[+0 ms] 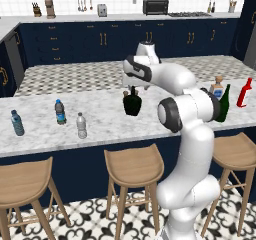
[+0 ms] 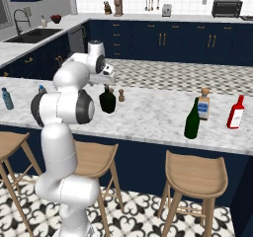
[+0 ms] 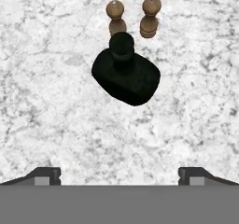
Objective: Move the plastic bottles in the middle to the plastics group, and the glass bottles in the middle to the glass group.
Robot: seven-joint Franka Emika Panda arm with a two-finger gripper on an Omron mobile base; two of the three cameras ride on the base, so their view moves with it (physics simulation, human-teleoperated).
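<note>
The squat black glass bottle (image 1: pixel 132 105) (image 2: pixel 107 101) (image 3: pixel 126 76) stands mid-counter. My gripper (image 1: pixel 133 87) (image 2: pixel 105 85) (image 3: pixel 120 175) hovers just above it, open, nothing between its fingertips (image 3: pixel 46 174). The tall dark green wine bottle (image 1: pixel 224 103) (image 2: pixel 192 119) stands to the right, partly behind my arm in the left base view. The clear-greyish plastic bottle (image 1: pixel 81 125) stands left of centre. The plastics group, two blue-labelled water bottles (image 1: pixel 60 112) (image 1: pixel 17 122) (image 2: pixel 7 98), is at the left. The glass group, a red bottle (image 1: pixel 244 92) (image 2: pixel 236 112) and a squarish clear bottle (image 1: pixel 217 86) (image 2: pixel 203 104), is at the right.
Two small brown shakers (image 3: pixel 115 15) (image 3: pixel 150 17) (image 2: pixel 121 95) stand just behind the black bottle. The marble counter (image 1: pixel 100 121) (image 2: pixel 148 113) has wooden stools (image 1: pixel 134 167) (image 2: pixel 195 175) along its near side. Bare marble lies between the black bottle and the green one.
</note>
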